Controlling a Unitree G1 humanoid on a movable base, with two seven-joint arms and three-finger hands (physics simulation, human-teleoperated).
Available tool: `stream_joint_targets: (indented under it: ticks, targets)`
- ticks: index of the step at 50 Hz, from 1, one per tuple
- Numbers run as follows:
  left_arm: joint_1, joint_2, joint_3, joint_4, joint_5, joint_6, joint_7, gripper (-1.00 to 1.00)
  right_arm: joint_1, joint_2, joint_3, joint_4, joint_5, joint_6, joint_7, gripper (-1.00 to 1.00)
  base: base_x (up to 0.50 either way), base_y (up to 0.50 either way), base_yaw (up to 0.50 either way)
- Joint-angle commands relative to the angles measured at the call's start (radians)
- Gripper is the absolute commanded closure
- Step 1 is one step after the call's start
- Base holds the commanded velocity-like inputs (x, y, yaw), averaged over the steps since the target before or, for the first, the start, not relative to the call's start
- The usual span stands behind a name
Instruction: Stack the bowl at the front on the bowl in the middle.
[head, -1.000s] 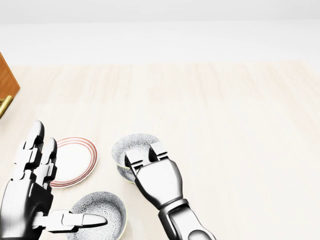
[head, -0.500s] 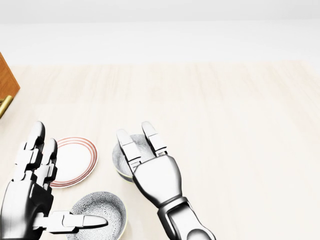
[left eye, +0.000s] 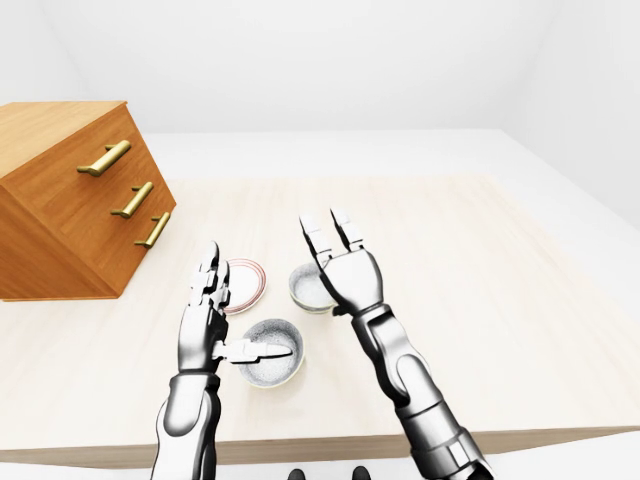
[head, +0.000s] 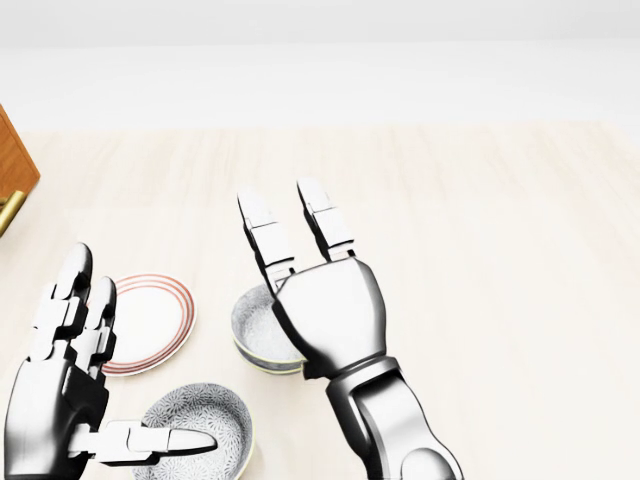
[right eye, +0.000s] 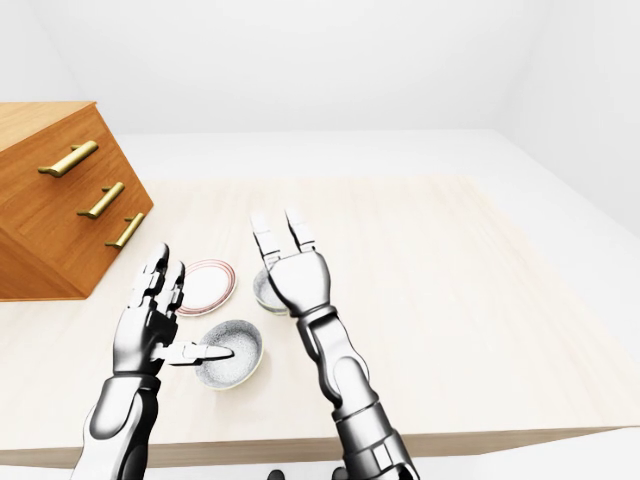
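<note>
- Your right hand (head: 330, 315) is open and empty, fingers straight, pointing to the top of the head view. Its palm hides the right rim of the middle bowl (head: 256, 335).
- Your left hand (head: 60, 400) is open and empty, its thumb stretched across the front bowl (head: 215, 412).
- The front bowl sits on the table (head: 480, 260) at the head view's bottom, just beside the middle bowl, not stacked.
- A red-ringed plate (head: 150, 320) lies left of the middle bowl.

Drawer chest (left eye: 62, 215) at the table's (left eye: 490, 300) left edge, plate (head: 150, 322) right of it, middle bowl (head: 254, 336) near the plate's right, lower bowl (head: 205, 405) beneath both in the head view, nearest the table's bottom edge.
</note>
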Motion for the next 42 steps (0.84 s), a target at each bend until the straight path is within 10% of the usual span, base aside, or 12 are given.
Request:
stream_joint_targets:
  ticks: [1, 17, 21, 31, 34, 38, 42]
  targets:
    - [-0.002, 0.000, -0.002, 0.003, 0.002, 0.001, 0.002, -1.00, -0.017, -0.004, -0.032, -0.190, 0.052, 0.011, 0.118, -1.00, 0.00, 0.00, 0.00]
    - [-0.004, 0.001, -0.001, 0.002, -0.002, 0.005, 0.003, -1.00, 0.007, -0.003, -0.072, -0.352, 0.183, 0.050, 0.232, -1.00, 0.00, 0.00, 0.00]
    - [-0.006, 0.001, 0.006, -0.005, -0.012, 0.016, 0.002, -1.00, 0.087, 0.021, -0.085, -0.561, 0.427, 0.172, 0.408, -1.00, 0.00, 0.00, 0.00]
    - [0.006, -0.003, 0.001, -0.034, -0.014, 0.029, 0.008, -1.00, 0.361, -0.022, -0.342, -1.158, 1.285, 0.172, 0.603, -1.00, 0.00, 0.00, 0.00]
    - [0.009, -0.003, 0.008, -0.040, -0.021, 0.030, 0.006, -1.00, 0.475, -0.127, -0.461, -1.163, 1.653, 0.172, 0.492, -1.00, 0.00, 0.00, 0.00]
    - [0.014, -0.003, 0.020, -0.048, -0.033, 0.032, 0.000, -1.00, 0.597, -0.462, -0.568, -1.163, 2.135, 0.172, 0.172, -1.00, 0.00, 0.00, 0.00]
    - [0.018, -0.005, 0.028, -0.055, -0.036, 0.033, -0.003, -1.00, 0.681, -0.462, -0.703, -1.163, 2.317, 0.172, 0.178, -1.00, 0.00, 0.00, 0.00]
